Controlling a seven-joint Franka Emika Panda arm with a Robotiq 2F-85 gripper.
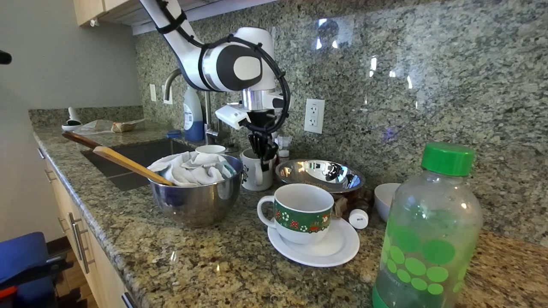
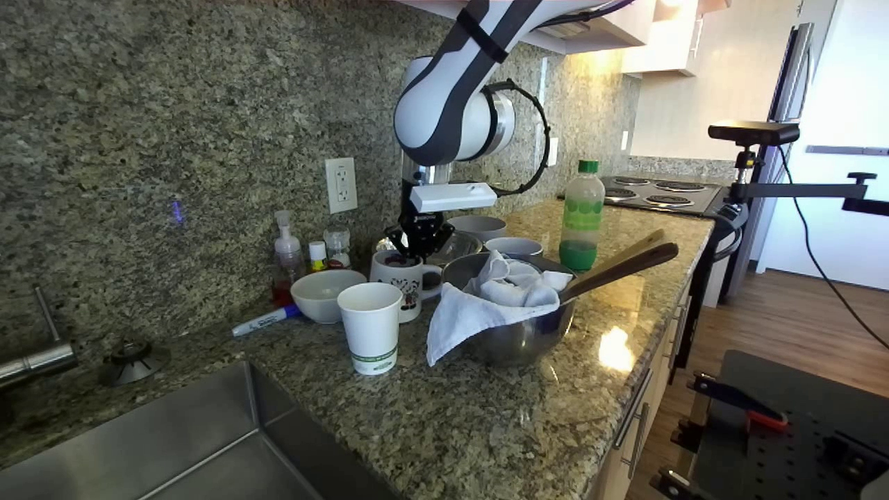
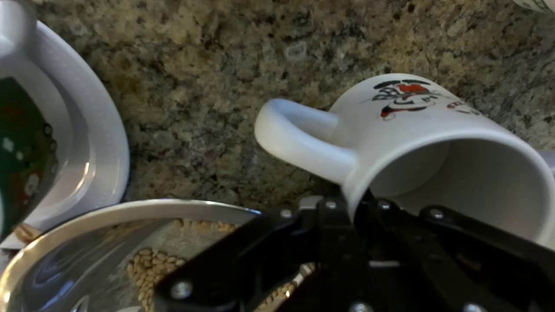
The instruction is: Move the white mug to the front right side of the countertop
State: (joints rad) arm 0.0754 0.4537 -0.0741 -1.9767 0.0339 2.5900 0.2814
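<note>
The white mug [image 1: 250, 167] stands on the granite countertop [image 1: 201, 265] by the backsplash, beside the steel bowl of cloths. In an exterior view the mug [image 2: 411, 281] shows a dark cartoon print and is partly hidden by a paper cup. In the wrist view the mug [image 3: 433, 119] shows its handle pointing left and its inside empty. My gripper [image 3: 349, 201] is at the mug's rim near the handle, one finger inside and one outside, closed on the wall. In both exterior views the gripper [image 1: 265, 162] [image 2: 417, 253] points down into the mug. The fingertips are partly hidden.
A cloth-filled steel bowl [image 1: 197, 203] with wooden handles, a green-rimmed cup [image 1: 302, 218] on a saucer [image 1: 319, 259], a shallow metal bowl [image 1: 295, 171] and a green-capped bottle [image 1: 428, 239] surround the mug. A paper cup [image 2: 371, 330], white bowl [image 2: 319, 295] and sink [image 2: 187, 444] are near.
</note>
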